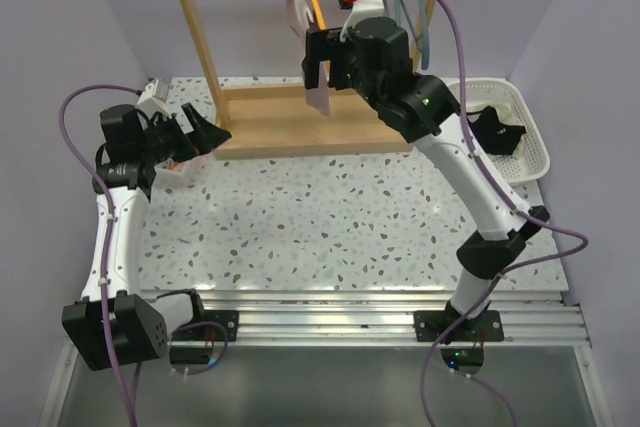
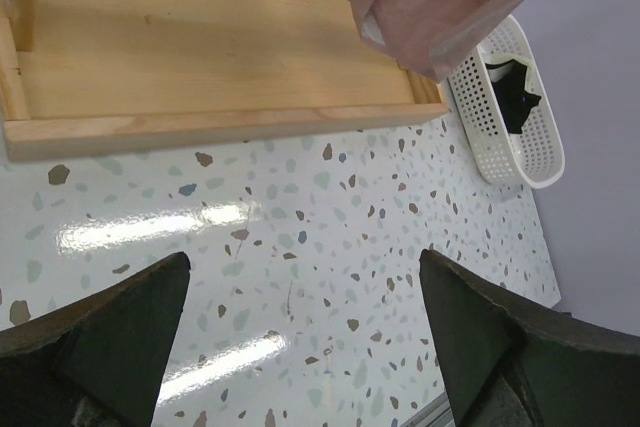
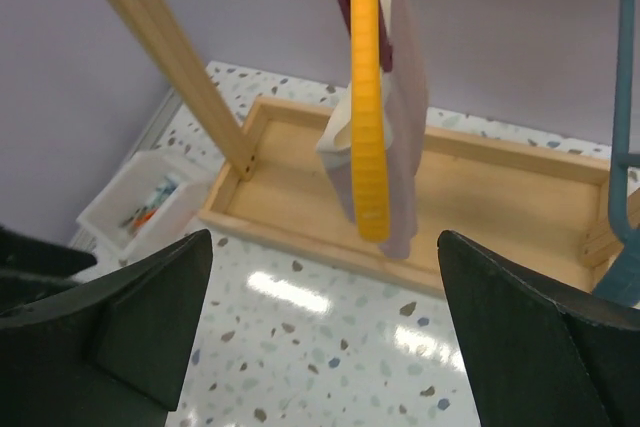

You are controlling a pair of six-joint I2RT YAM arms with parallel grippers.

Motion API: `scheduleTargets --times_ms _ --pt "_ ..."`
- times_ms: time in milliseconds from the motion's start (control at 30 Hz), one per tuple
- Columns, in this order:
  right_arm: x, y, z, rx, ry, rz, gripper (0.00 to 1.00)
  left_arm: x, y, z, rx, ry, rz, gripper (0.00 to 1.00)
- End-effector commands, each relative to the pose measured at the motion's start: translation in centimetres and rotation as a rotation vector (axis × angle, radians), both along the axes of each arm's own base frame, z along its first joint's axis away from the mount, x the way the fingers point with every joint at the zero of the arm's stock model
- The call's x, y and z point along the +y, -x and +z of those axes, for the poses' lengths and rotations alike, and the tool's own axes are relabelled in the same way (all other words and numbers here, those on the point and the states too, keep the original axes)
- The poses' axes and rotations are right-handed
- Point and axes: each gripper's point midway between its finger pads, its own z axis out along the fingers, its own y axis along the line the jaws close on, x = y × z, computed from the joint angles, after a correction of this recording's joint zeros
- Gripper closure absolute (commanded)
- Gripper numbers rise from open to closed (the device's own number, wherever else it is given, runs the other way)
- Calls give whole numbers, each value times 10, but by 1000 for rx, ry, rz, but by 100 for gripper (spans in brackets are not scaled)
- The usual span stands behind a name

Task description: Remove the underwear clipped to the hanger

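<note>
hanging on the yellow hanger [image 3: 367,97], pink underwear [image 3: 408,147] — right gripper [image 3: 322,237] wide before it, left gripper [image 2: 303,257] wide too.

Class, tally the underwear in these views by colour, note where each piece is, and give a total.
Pink-mauve underwear: 1, hanging from the yellow hanger
Black underwear: 1, lying in the white basket
Total: 2
</note>
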Motion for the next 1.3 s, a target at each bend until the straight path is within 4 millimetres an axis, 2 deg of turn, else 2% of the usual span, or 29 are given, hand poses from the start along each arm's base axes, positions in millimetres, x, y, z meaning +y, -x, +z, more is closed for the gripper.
scheduleTargets --times_ms 0,33,67,100,133,333,467,567,667,700,800,867,933,1033,1067,1267 --pt "-11 -28 22 -133 87 -121 2 -12 9 9 -31 31 -52 0" --pt "-11 -31 34 -166 89 -120 2 -13 10 9 -32 32 -51 0" --pt "-7 -35 31 -163 103 -113 2 -14 11 8 -30 36 -56 0" --pt "0 -45 19 -147 127 -109 2 -14 11 9 -33 42 -59 0" --pt "-1 -47 28 -166 115 -112 5 -16 12 10 -35 48 -66 0" --pt "8 -63 8 -128 111 -78 17 -23 14 17 -47 67 -94 0" --pt "14 -71 -8 -67 83 -17 30 -26 12 17 -42 78 -111 0" --pt "17 -74 -10 -53 57 28 39 -27 11 16 -40 79 -114 0" --pt "18 -76 -5 -62 31 54 55 -26 11 18 -44 77 -113 0" --pt "18 -76 -3 -66 18 61 68 -26 11 17 -40 78 -113 0" --pt "14 -81 -1 -64 5 59 92 -27 13 18 -44 77 -115 0" --pt "13 -81 -3 -50 -2 73 98 -27 14 20 -50 75 -114 0" --pt "7 -80 1 -46 -20 76 100 -27 16 22 -58 75 -115 0" --pt "4 -73 19 -86 -58 91 100 -28 17 25 -66 84 -114 0" --pt "6 -71 34 -129 -90 102 100 -28 17 24 -68 87 -114 0" --pt "0 -56 87 -258 -189 112 100 -28 14 28 -76 92 -108 0"
